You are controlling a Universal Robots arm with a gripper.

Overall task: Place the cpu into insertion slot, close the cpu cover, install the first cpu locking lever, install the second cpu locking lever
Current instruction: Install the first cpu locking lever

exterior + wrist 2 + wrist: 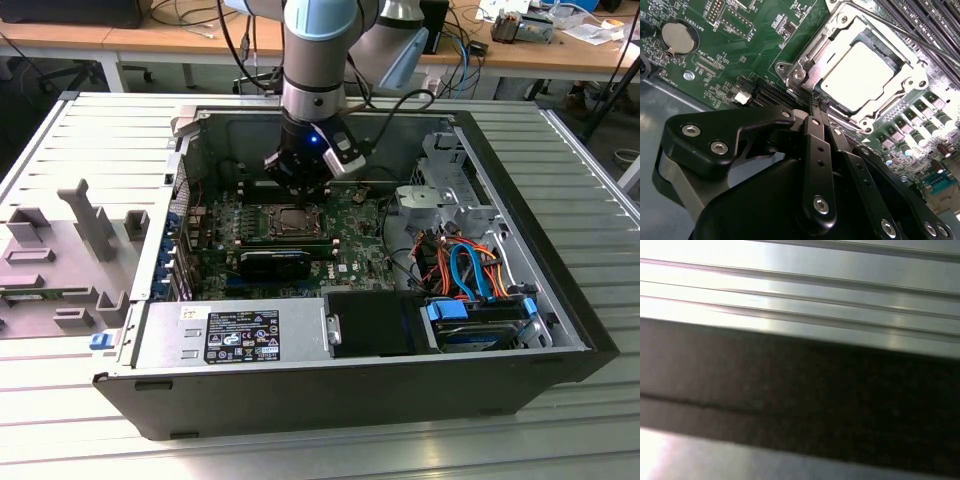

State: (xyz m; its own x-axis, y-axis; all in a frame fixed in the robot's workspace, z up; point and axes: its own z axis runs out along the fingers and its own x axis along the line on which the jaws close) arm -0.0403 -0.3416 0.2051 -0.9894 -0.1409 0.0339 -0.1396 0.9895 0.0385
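- Risk first: we judge the main hazard to be the end effector (816,107), its narrow fingers (818,150) pressed together with nothing between them, pushing at the near edge of the socket; a slip sideways off the metal would drag the tips across the green motherboard (740,60) and its small parts.
- Second risk, as we judge it: force on the frame instead of a lever could bend the thin cpu cover (840,45), or shift the chip beneath it.
- Third: the coin battery (677,37) and the row of capacitors (920,125) sit near the socket, so a wide sweep could catch them.
- Position: in the exterior view the end effector (300,185) hangs straight down inside the open computer case (560,330), just behind the socket (288,222), with the black heatsink block (275,262) just in front of the socket.
- Look of the cpu (860,75): flat square, pale silver top, washed bright by light, lying level in the insertion slot (890,59).
- Cover: silver frame lies down around the chip, which shows through the cut-out.
- Levers: a thin rod (910,35) runs along the far side of the socket; we cannot tell whether it is latched.
- Case rests on a ribbed metal surface (60,150).
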